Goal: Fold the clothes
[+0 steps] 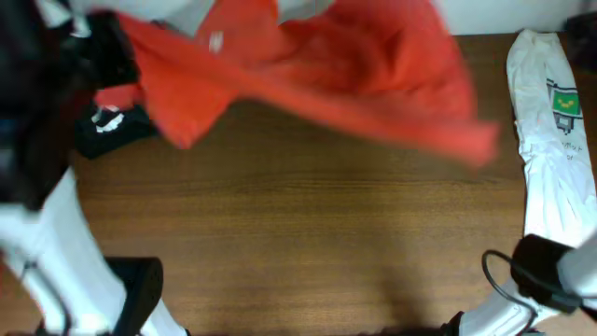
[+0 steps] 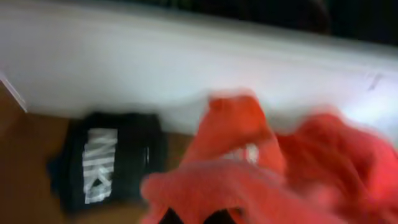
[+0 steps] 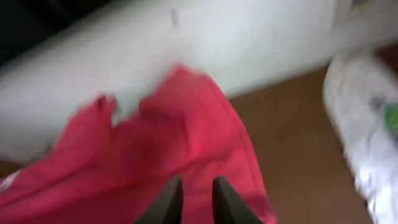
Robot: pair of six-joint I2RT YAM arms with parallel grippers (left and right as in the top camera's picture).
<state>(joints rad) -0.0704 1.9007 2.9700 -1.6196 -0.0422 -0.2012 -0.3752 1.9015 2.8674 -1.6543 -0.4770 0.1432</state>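
The orange-red T-shirt [image 1: 326, 65] is lifted and motion-blurred across the back of the table, with its white lettering near the top left. In the left wrist view the T-shirt [image 2: 249, 186] bunches over my left gripper [image 2: 196, 218], whose dark fingertips are closed into the cloth. In the right wrist view my right gripper [image 3: 197, 193] has its fingers slightly apart, clear of the T-shirt [image 3: 174, 143]. In the overhead view both grippers show as dark blurs toward the top corners.
A folded black garment with white print [image 1: 117, 126] lies at the back left and also shows in the left wrist view [image 2: 106, 162]. A folded white garment with a green print [image 1: 550, 121] lies along the right edge. The wooden table [image 1: 308, 233] is bare in front.
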